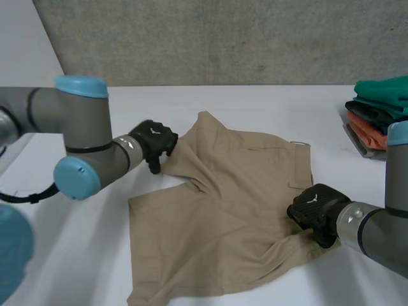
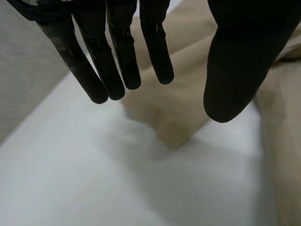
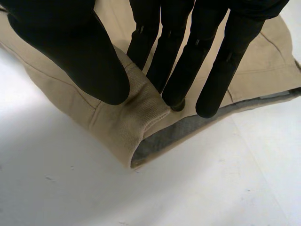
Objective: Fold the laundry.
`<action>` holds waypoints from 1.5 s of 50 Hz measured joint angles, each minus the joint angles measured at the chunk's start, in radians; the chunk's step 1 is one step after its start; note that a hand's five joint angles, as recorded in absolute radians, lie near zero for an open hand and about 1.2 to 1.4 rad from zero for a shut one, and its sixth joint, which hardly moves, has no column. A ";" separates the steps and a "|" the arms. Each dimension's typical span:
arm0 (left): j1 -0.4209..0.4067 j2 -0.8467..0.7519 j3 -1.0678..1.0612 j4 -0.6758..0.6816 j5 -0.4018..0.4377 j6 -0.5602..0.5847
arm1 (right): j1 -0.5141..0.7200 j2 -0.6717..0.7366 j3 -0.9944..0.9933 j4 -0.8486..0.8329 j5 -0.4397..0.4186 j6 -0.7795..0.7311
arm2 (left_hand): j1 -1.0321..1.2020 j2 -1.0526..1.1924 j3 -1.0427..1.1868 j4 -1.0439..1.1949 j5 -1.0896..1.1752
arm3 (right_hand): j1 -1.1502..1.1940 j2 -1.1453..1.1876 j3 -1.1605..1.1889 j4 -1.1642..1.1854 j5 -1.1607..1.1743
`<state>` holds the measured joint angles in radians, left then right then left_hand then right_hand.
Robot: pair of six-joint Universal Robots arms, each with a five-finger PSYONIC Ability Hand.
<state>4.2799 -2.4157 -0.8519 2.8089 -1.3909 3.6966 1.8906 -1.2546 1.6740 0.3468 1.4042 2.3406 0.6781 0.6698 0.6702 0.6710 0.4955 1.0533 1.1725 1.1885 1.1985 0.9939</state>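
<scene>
Folded clothes (image 1: 380, 116) sat cut off, far right. The right hand (image 1: 315, 207) pinched the shorts (image 1: 217, 213); the left hand (image 1: 153, 141) hung loose.

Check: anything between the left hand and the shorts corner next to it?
Nothing visible. The left hand hangs open right at a corner of the shorts. The right hand pinches their edge on the other side. The folded stack sits apart from the shorts.
</scene>
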 measured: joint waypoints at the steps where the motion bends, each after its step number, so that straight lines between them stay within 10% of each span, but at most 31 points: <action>1: 0.001 -0.036 0.046 -0.029 0.018 -0.009 | 0.001 0.000 0.004 -0.011 0.004 0.001 | 0.000 0.000 0.000 0.000 0.000 | 0.000 0.000 0.000 0.000 0.000; 12: -0.017 -0.236 0.321 -0.211 0.047 -0.042 | 0.003 -0.001 0.027 -0.066 0.016 0.007 | -0.088 -0.089 -0.090 -0.097 -0.097 | 0.000 0.000 0.000 0.000 0.000; 36: -0.091 -0.279 0.342 -0.004 -0.120 0.047 | -0.011 -0.017 0.051 -0.083 0.005 0.006 | -0.077 -0.064 -0.065 -0.059 -0.059 | 0.000 0.000 0.000 0.000 0.000; 41: -0.095 -0.291 0.351 0.002 -0.144 0.096 | -0.013 -0.019 0.052 -0.083 0.001 0.007 | 0.490 0.469 0.462 0.467 0.458 | 0.000 0.000 0.000 0.000 0.000; 56: -0.132 -0.182 0.206 -0.007 -0.525 0.307 | 0.017 -0.035 0.056 -0.080 -0.001 0.009 | 0.491 0.525 0.515 0.524 0.486 | 0.000 0.000 0.000 0.000 0.000; 67: -0.171 -0.200 0.199 0.028 -0.625 0.406 | 0.023 -0.036 0.059 -0.081 0.005 0.007 | 0.486 0.502 0.498 0.502 0.483 | 0.000 0.000 0.000 0.000 0.000; 75: -0.165 -0.117 0.168 0.013 -0.601 0.304 | 0.006 -0.038 0.053 -0.086 0.000 0.009 | -0.414 -0.368 -0.354 -0.367 -0.353 | 0.000 0.000 0.000 0.000 0.000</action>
<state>4.1153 -2.5325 -0.6839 2.8221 -1.9921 4.0002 1.8969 -1.2923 1.7272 0.2611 1.4046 2.3491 0.2645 0.3022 0.3163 0.3044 0.1425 1.0533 1.1725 1.1886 1.1986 0.9939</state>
